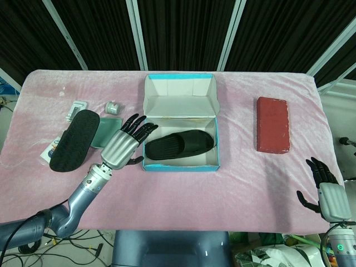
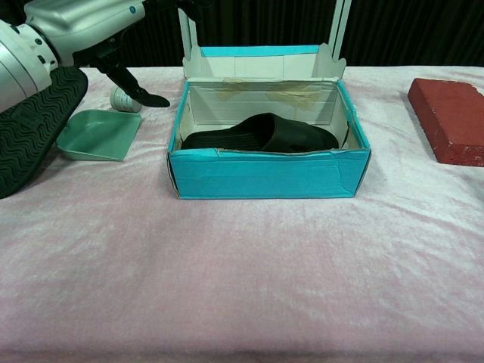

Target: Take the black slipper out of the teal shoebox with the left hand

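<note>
A teal shoebox [image 1: 181, 166] [image 2: 265, 175] stands open mid-table, its lid up at the back. One black slipper [image 1: 178, 146] [image 2: 261, 134] lies inside it, sole down. My left hand [image 1: 125, 143] [image 2: 83, 26] hovers just left of the box with its fingers spread and empty, fingertips near the box's left wall. A second black slipper [image 1: 74, 140] [image 2: 30, 128] lies sole up on the cloth further left. My right hand [image 1: 328, 192] hangs open at the table's front right corner, holding nothing; it does not show in the chest view.
A green dish [image 1: 104, 132] [image 2: 100, 134] sits between the loose slipper and the box. A red brick [image 1: 272, 123] [image 2: 451, 117] lies to the right. Small items, a white roll [image 1: 114, 107] and packets [image 1: 77, 109], lie at the back left.
</note>
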### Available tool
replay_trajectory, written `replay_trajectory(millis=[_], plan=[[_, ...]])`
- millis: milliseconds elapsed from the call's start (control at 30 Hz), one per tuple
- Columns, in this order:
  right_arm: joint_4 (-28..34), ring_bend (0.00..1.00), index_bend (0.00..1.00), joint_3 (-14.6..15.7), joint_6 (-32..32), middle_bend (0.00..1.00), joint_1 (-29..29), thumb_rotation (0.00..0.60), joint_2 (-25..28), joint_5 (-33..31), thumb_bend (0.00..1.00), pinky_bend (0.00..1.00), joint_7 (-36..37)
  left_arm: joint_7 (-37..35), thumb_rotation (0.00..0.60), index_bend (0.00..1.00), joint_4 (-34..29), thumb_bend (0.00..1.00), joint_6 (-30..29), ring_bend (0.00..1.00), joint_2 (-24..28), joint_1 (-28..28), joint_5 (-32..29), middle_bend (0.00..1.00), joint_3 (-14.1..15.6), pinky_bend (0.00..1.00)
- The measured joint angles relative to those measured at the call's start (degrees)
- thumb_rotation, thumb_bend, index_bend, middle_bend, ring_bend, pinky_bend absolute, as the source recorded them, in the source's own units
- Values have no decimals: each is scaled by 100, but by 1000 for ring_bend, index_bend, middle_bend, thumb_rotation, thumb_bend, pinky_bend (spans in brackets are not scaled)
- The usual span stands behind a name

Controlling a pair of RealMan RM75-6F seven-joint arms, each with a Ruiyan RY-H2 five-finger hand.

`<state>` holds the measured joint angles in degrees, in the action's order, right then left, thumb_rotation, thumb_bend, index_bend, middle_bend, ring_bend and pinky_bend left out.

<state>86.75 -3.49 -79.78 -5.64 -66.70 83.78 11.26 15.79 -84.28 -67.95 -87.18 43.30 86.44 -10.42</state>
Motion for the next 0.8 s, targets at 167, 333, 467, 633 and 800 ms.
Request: replay_trajectory(millis=[167, 333, 467, 633, 800], plan=[[4, 0, 0, -4, 16, 33, -4, 600, 26, -14, 264, 174, 5, 40, 600, 100, 43, 0, 123, 50, -76, 74, -46, 166, -13, 67], [-32, 0, 0, 1, -23, 33, 20, 600, 31, -4, 264, 174, 80, 107, 600, 115, 47, 0, 383, 50, -258, 219, -346, 173, -139, 78], [-77, 0, 0, 21, -64, 33, 63, 600, 22, 3, 264, 174, 132, 227, 600, 119, 46, 0, 648, 78, -507, 411, -783, 186, -359, 95], [-108, 0, 0, 39, -138, 33, 141, 600, 30, -19, 264, 174, 183, 524, 600, 120, 148, 0, 1063, 82, -894, 770, -1553, 184, -701, 101], [-119, 0, 0, 44, -205, 33, 211, 600, 58, -50, 264, 174, 223, 954, 600, 130, 439, 0, 1449, 100, -1339, 1241, -2384, 195, -1023, 121]])
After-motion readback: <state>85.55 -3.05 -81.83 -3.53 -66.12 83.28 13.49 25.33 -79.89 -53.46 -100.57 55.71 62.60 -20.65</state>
